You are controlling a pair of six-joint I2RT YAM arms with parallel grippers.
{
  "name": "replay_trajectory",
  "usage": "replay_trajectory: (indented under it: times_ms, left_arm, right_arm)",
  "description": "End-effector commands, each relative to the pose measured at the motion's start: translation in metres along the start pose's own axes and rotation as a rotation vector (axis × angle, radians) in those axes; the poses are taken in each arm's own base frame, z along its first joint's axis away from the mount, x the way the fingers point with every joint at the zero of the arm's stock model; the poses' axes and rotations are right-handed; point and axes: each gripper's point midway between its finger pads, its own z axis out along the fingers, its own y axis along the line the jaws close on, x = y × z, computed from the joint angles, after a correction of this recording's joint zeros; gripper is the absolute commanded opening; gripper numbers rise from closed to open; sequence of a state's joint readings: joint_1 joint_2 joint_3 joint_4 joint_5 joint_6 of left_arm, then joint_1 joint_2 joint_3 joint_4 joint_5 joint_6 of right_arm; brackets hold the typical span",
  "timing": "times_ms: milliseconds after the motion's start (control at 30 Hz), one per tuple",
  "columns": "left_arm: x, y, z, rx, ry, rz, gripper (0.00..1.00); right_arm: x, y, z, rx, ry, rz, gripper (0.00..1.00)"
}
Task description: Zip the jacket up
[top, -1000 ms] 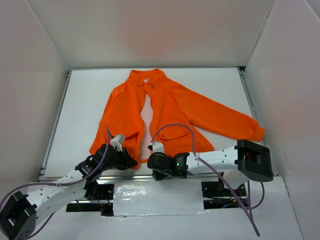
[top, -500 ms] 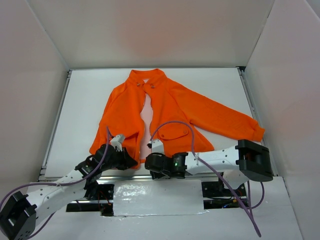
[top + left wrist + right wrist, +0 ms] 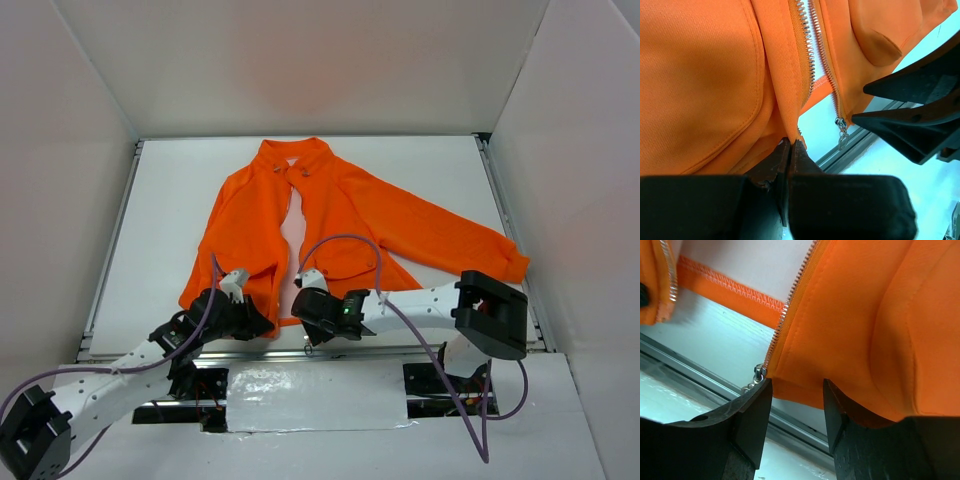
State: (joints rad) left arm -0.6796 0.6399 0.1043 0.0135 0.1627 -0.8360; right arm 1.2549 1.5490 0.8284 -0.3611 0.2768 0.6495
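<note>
The orange jacket (image 3: 340, 215) lies front up on the white table (image 3: 165, 210), collar at the far end and the front open down to the hem. My left gripper (image 3: 258, 322) is shut on the hem corner of the jacket's left front panel (image 3: 705, 75), right at the zipper teeth (image 3: 805, 45); its jaws (image 3: 790, 144) are pressed together on the cloth. My right gripper (image 3: 300, 298) is open (image 3: 795, 390), its fingers straddling the other panel's bottom hem (image 3: 865, 315) without pinching it. The silver zipper slider (image 3: 760, 372) hangs at that panel's corner (image 3: 841, 125).
A metal rail (image 3: 430, 352) runs along the table's near edge, just below both grippers. A foil-covered plate (image 3: 315, 395) sits between the arm bases. White walls enclose the table on three sides. The jacket's right sleeve (image 3: 470, 245) stretches toward the right wall.
My right gripper has opened and let go of the hem, and its arm has shifted toward the jacket. The left gripper has kept its hold and place.
</note>
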Motion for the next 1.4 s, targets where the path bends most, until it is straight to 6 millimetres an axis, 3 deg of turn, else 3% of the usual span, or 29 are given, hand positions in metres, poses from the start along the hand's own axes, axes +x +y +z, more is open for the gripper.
replay_trajectory:
  times_ms: [0,367,533,567,600,733,867,1000,1167,1367]
  left_arm:
    - [-0.003,-0.006,0.0,0.017,0.002,0.033,0.0]
    - [-0.001,-0.005,0.001,0.019,0.007,0.036,0.0]
    - [0.0,-0.004,0.0,0.015,0.006,0.034,0.0]
    - [-0.001,-0.004,0.0,0.017,0.002,0.036,0.0]
    - [-0.002,-0.004,0.0,0.017,-0.001,0.036,0.0]
    - [-0.001,-0.004,-0.001,0.018,-0.003,0.032,0.0]
    - [-0.005,-0.007,-0.001,0.022,-0.012,0.03,0.0]
    - [-0.02,-0.023,-0.002,0.062,-0.045,0.038,0.0]
    - [-0.049,-0.054,-0.003,0.155,-0.122,0.064,0.0]
    - [-0.073,-0.084,-0.005,0.256,-0.202,0.112,0.0]
  right_arm:
    - [-0.007,0.012,0.001,-0.035,0.008,-0.052,0.52]
    - [0.009,0.0,0.02,0.085,0.083,-0.056,0.49]
    - [0.024,-0.003,0.03,0.103,0.129,-0.049,0.27]
    - [0.027,-0.003,0.031,0.104,0.135,-0.041,0.06]
    - [0.03,-0.003,0.033,0.102,0.138,-0.037,0.0]
    - [0.037,0.006,0.033,0.044,0.15,-0.005,0.0]
    - [0.017,0.02,0.016,-0.056,0.031,0.139,0.0]
    - [-0.026,0.034,-0.008,-0.157,-0.167,0.323,0.0]
    - [-0.069,0.024,-0.04,-0.208,-0.384,0.574,0.0]
    - [-0.085,0.016,-0.056,-0.206,-0.493,0.733,0.0]
